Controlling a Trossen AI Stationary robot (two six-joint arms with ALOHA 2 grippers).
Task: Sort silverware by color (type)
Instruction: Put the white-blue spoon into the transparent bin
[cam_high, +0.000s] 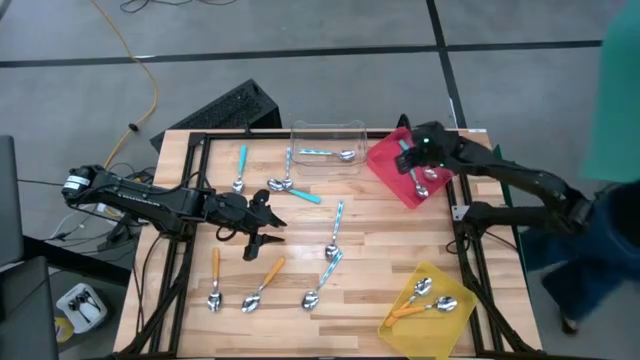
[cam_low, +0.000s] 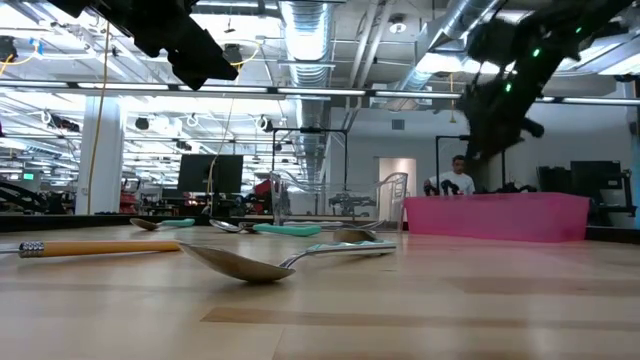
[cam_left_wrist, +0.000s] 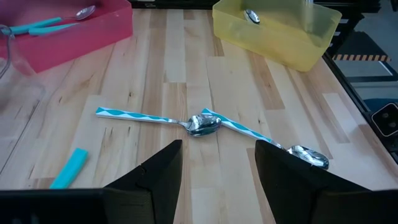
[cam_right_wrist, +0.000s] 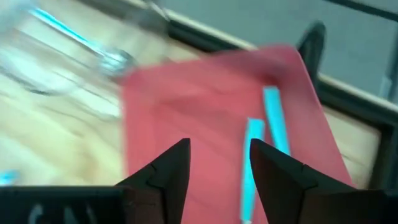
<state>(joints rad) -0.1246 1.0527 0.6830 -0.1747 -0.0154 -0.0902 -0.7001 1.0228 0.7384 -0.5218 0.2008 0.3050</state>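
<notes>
Overhead, the right gripper (cam_high: 421, 172) hung above the red tray (cam_high: 385, 160) while the left gripper (cam_high: 262, 238) waited mid-counter (cam_high: 370, 270) among scattered spoons (cam_high: 334, 230). Through the right wrist, its fingers stood spread and empty over two teal spoons (cam_right_wrist: 260, 155) in that tray; the left wrist showed spread fingers near two striped spoons (cam_left_wrist: 205, 123).

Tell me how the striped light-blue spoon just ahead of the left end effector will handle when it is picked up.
The striped spoon looks thin and lies flat on the table, so the fingers will probably find little to grip. Its bowl touches a second striped spoon, which would likely shift too. The shiny metal bowl may be slippery; the handle seems safer.
</notes>
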